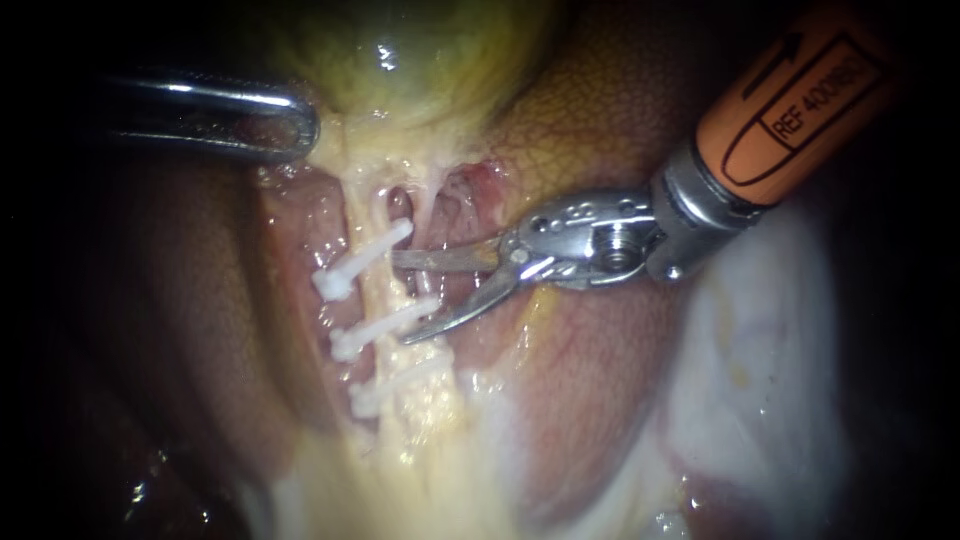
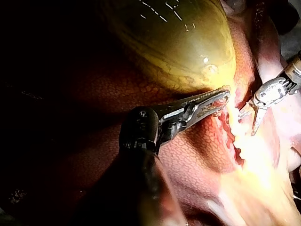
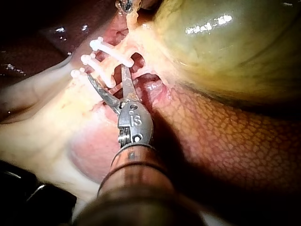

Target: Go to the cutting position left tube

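The left tube runs pale and upright below the gallbladder and carries three white clips, top, middle and bottom. My right instrument, on an orange shaft, has its blades open at the tube's right edge. The upper blade lies between the top and middle clips, and the lower tip rests by the middle clip's right end. In the right wrist view the open blades meet the clipped tube. My left instrument is shut on tissue at the gallbladder's neck.
Liver lies behind and to the right of the tubes, with more dark liver at the left. A thinner strand runs just right of the left tube. Pale fatty tissue fills the lower middle.
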`<state>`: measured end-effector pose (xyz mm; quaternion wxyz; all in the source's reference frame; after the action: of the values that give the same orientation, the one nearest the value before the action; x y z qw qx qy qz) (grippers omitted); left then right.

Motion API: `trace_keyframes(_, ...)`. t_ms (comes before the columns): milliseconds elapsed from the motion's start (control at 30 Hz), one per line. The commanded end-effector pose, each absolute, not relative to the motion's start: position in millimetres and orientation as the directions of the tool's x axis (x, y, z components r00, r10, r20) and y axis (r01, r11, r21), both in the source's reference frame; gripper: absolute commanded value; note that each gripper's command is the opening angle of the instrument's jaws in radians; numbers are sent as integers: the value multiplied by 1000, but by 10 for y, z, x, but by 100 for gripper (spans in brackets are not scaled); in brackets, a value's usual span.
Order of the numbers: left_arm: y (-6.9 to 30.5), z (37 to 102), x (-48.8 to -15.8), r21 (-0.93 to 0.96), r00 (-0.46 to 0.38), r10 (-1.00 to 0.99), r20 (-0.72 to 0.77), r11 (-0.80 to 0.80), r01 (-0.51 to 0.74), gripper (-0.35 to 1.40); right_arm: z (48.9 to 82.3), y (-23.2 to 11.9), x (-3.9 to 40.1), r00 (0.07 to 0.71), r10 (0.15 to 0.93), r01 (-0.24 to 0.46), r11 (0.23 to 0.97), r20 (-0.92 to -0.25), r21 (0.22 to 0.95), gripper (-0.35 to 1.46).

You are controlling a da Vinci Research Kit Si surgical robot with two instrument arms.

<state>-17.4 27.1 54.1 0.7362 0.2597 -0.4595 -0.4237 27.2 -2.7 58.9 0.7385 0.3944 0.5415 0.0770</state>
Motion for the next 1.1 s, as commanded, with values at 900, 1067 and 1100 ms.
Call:
trace_keyframes(900, 271, 542, -174, 772, 219, -862, 457, 506, 385, -35, 583, -28, 326, 264, 620, 514, 558, -739, 652, 109)
trace_keyframes(1067, 271, 542, -174, 772, 219, -862, 457, 507, 385, -35, 579, -30, 336, 239, 629, 549, 541, -740, 637, 102)
trace_keyframes(1100, 271, 542, -174, 772, 219, -862, 457, 507, 385, -35, 577, -30, 337, 234, 630, 555, 538, -740, 634, 102)
